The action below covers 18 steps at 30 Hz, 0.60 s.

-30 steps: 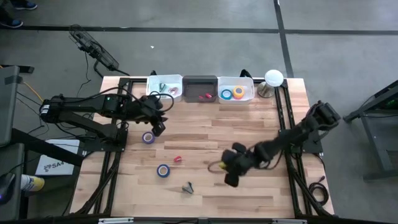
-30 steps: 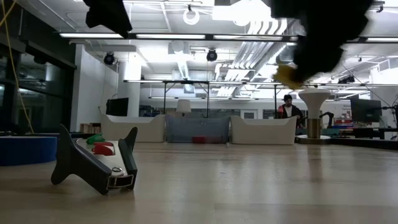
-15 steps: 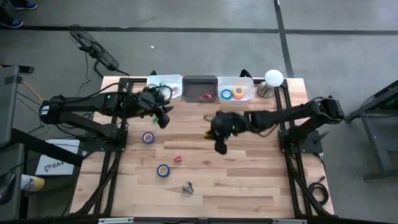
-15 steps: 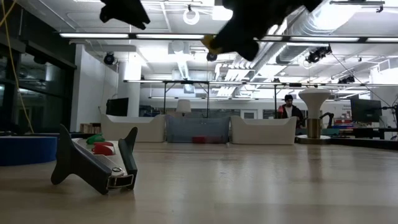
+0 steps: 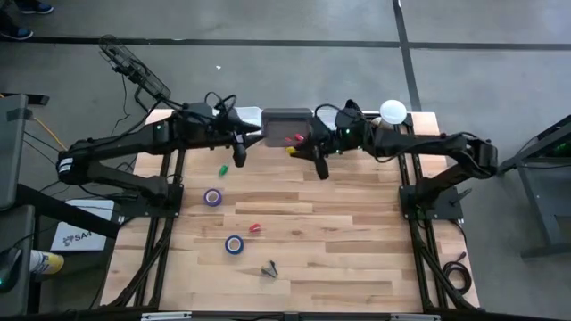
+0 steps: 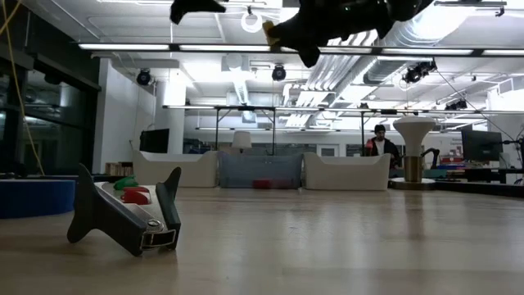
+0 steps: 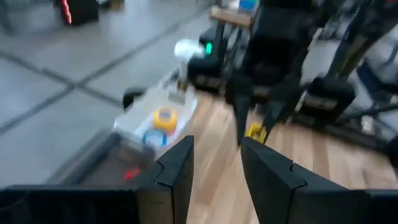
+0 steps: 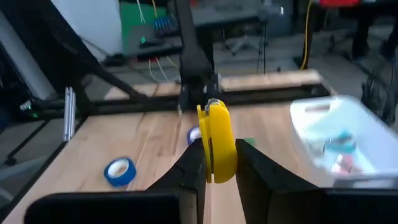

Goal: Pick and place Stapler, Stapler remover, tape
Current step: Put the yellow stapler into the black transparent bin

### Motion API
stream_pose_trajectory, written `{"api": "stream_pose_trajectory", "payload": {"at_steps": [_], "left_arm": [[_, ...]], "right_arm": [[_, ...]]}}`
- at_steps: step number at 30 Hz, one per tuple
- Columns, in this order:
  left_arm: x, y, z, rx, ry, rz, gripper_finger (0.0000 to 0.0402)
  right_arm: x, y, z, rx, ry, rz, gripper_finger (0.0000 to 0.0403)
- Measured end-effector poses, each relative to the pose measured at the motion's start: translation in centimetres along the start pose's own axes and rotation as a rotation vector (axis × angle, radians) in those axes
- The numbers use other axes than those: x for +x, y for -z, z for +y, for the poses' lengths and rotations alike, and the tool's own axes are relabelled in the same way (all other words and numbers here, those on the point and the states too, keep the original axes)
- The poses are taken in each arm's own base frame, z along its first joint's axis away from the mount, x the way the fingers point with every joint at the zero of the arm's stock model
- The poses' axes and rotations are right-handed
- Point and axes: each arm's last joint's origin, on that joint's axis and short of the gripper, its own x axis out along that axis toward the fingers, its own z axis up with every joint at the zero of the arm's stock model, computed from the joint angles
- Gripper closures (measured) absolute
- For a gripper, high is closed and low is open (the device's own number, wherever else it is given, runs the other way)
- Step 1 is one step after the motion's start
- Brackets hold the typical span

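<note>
My right gripper (image 5: 303, 153) hangs above the table's far middle, beside the dark tray (image 5: 284, 119), shut on a yellow stapler. My left gripper (image 7: 216, 168) is open and holds nothing, raised beside the left white tray (image 5: 243, 116). A purple tape roll (image 5: 212, 197) and a blue one (image 5: 234, 244) lie flat on the wood. The stapler remover (image 6: 123, 215) rests on the table near the front edge. Small red pieces (image 5: 294, 138) lie in the dark tray. My right gripper pinches the yellow stapler between its two fingers, one finger on each flat face (image 8: 219, 163). The fingers come almost level from the table's right side. The stapler is held upright, lifted clear of the table.
The right white tray (image 5: 355, 118) holds a blue and an orange tape roll. A white lamp-like object (image 5: 391, 114) stands at the far right corner. A small green piece (image 5: 223, 169) and a small red piece (image 5: 255, 228) lie on the wood. A person (image 6: 379, 141) stands far behind the table.
My right gripper has swept from the near right part of the table up and toward the far edge, carrying the yellow stapler, and has tipped up to nearly level. My left gripper has risen and gone toward the far edge, away from the purple roll.
</note>
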Motion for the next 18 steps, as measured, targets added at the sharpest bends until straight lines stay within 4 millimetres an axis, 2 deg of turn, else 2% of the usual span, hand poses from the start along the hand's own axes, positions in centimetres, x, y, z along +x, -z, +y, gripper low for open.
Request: {"api": "stream_pose_trajectory", "payload": {"at_steps": [2, 11, 15, 18], "left_arm": [[0.6, -0.4, -0.1, 0.013, 0.014, -0.045, 0.0270], [5.2, 0.5, -0.3, 0.066, 0.013, -0.056, 0.0270], [6.1, 0.6, -0.4, 0.071, 0.022, -0.076, 0.0267], [6.4, 0.4, -0.5, 0.086, 0.026, -0.102, 0.0247]], "right_arm": [[-0.4, -0.4, -0.7, -0.018, -0.007, -0.036, 0.0350], [-1.9, -1.3, -3.1, -0.057, -0.068, -0.124, 0.0350], [-2.5, -1.5, -4.0, -0.068, -0.064, -0.137, 0.0350], [-3.0, -1.6, -4.7, -0.074, -0.060, -0.150, 0.0350]]}}
